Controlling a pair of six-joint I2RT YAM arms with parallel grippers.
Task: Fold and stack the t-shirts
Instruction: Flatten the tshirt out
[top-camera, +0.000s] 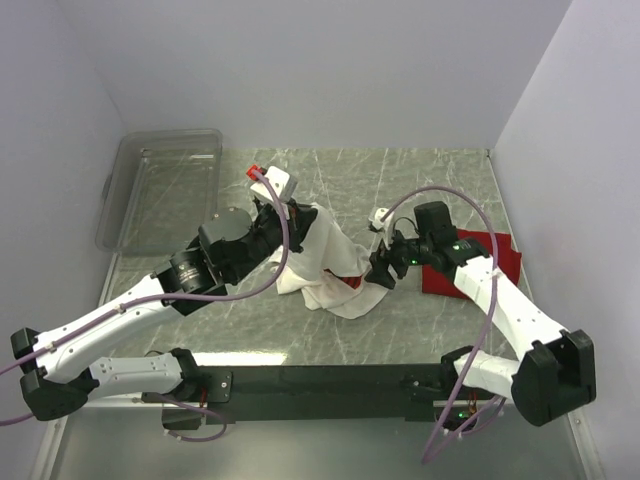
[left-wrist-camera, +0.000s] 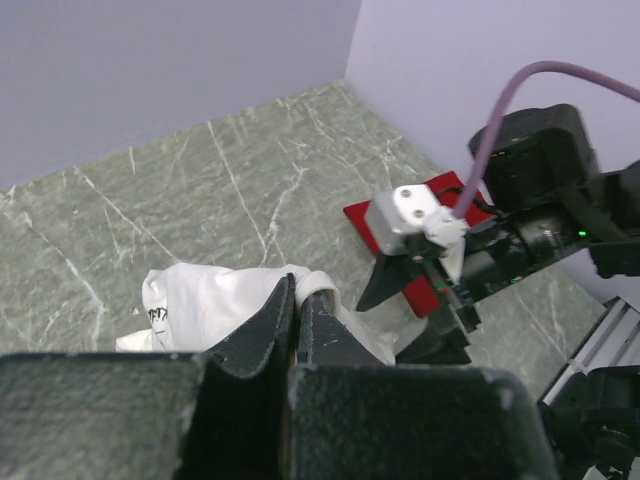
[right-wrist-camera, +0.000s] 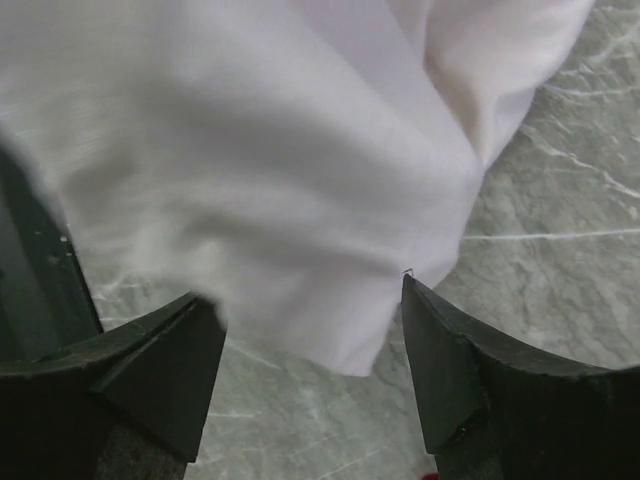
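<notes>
The white t-shirt (top-camera: 325, 260) sits bunched up near the middle of the marbled green table (top-camera: 420, 180). Its upper part is pulled into a peak and the rest drapes down in loose folds onto the table surface. A small patch of red print shows in the creases on its lower right side. The left gripper (top-camera: 297, 213) is at that peak, and the left wrist view shows the gripper (left-wrist-camera: 297, 295) with its two dark fingers pressed together on a pinch of the white cloth (left-wrist-camera: 210, 295), so it has hold of the shirt. The right gripper (top-camera: 383, 270) is at the shirt's right edge, low over the table. In its own wrist view the gripper (right-wrist-camera: 305, 295) has its fingers spread wide, and a hanging fold of the white cloth (right-wrist-camera: 280, 150) comes down into the gap between them. The cloth's edge is right at one fingertip, but the fingers are not clamped on it and grip nothing. The red t-shirt (top-camera: 490, 255) lies flat as a compact folded shape on the right side of the table, close to the right wall. It is behind the right arm's forearm, apart from the white shirt. A clear plastic bin (top-camera: 170, 135) stands at the far left corner of the table, well away from both shirts.
</notes>
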